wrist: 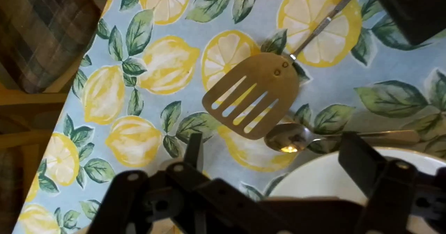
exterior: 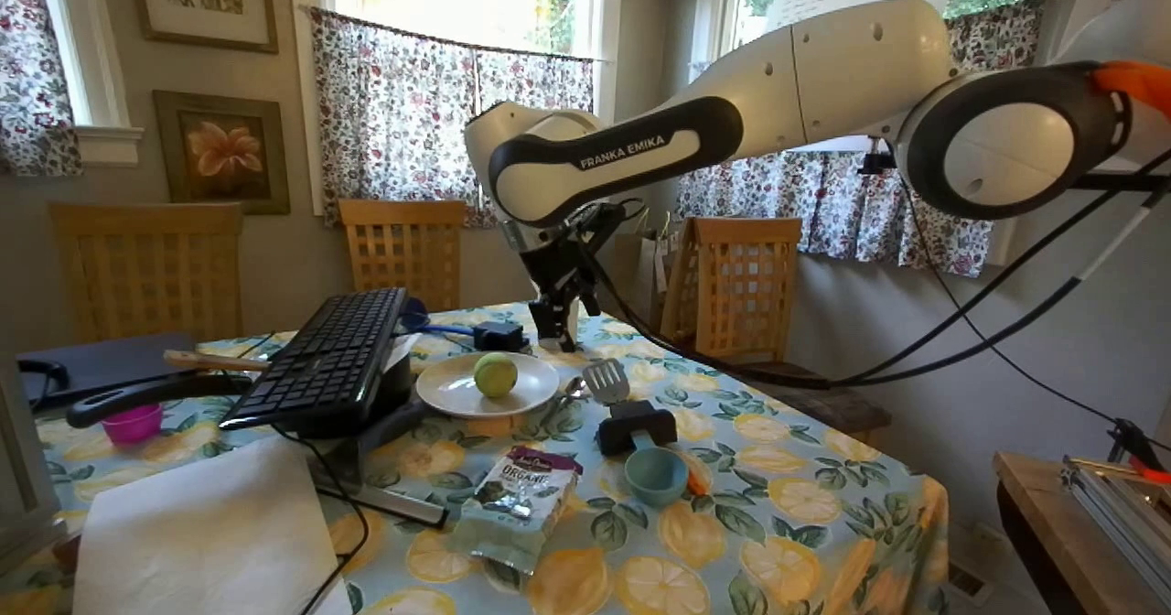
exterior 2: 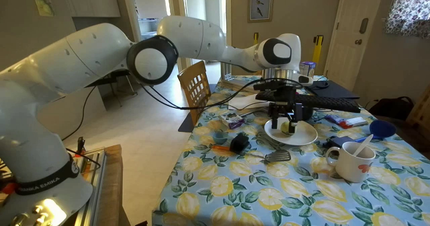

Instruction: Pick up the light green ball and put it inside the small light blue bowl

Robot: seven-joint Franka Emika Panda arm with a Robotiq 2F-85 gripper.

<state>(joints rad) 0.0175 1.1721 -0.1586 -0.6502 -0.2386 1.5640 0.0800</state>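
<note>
The light green ball (exterior: pixel 495 374) rests on the white plate (exterior: pixel 439 397). The ball also shows in an exterior view (exterior 2: pixel 285 127), partly behind my fingers. The small light blue bowl (exterior: pixel 657 478) stands on the tablecloth, away from the plate; it also shows in an exterior view (exterior 2: pixel 220 137). My gripper (exterior: pixel 560 339) points down above the table beside the plate, and it appears in front of the ball in an exterior view (exterior 2: pixel 283 126). In the wrist view my gripper (wrist: pixel 272 138) has its fingers wide apart with nothing between them. Ball and bowl are out of the wrist view.
A metal spatula (wrist: pixel 254 94) and a spoon (wrist: pixel 291 137) lie beside the plate. A black block (exterior: pixel 636 427) is against the bowl. A snack bag (exterior: pixel 521 505), a raised keyboard (exterior: pixel 320 359), a cream mug (exterior 2: pixel 352 165) and a blue ladle (exterior 2: pixel 382 128) are around.
</note>
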